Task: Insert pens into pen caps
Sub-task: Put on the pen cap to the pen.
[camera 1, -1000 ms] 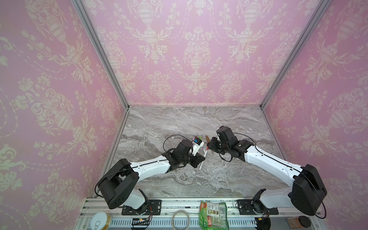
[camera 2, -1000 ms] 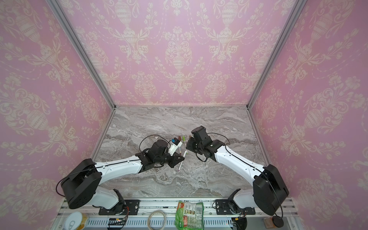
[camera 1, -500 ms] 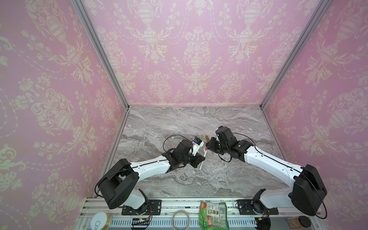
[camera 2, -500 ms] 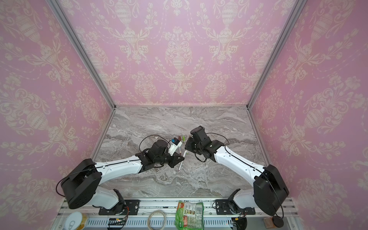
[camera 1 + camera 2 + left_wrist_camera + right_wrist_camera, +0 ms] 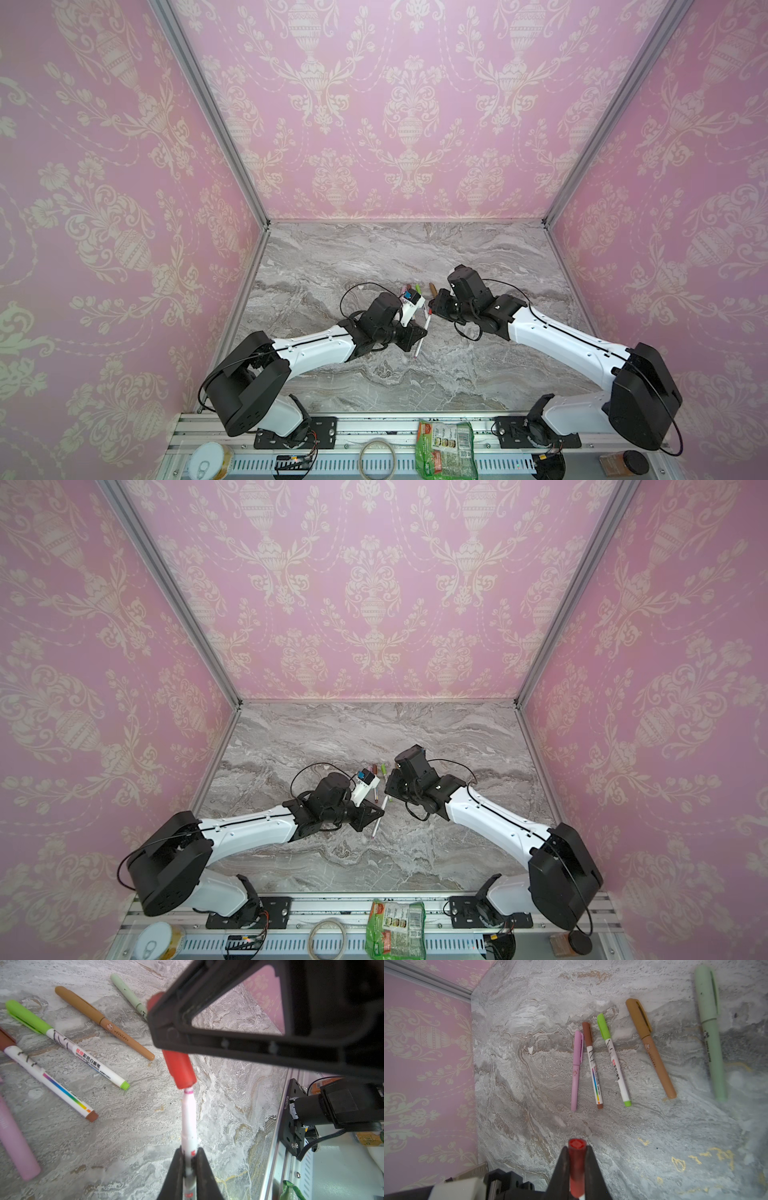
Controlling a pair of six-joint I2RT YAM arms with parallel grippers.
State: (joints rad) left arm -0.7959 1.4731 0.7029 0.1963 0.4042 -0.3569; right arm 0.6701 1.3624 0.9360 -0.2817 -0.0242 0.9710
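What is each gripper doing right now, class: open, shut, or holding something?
Left gripper: shut on the white pen.
Right gripper: shut on the red cap.

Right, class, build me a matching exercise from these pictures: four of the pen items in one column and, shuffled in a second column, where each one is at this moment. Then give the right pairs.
Column one
1. red cap
2. white pen whose tip meets the red cap
3. pink pen
4. pale green pen

Column two
A. lying on the table, end of the row, next to the tan pen
B. clamped in the left hand
C. lying on the table, end of the row, next to the brown-capped pen
D. clamped in the right hand

Pairs: 1-D, 2-B, 3-C, 4-A.
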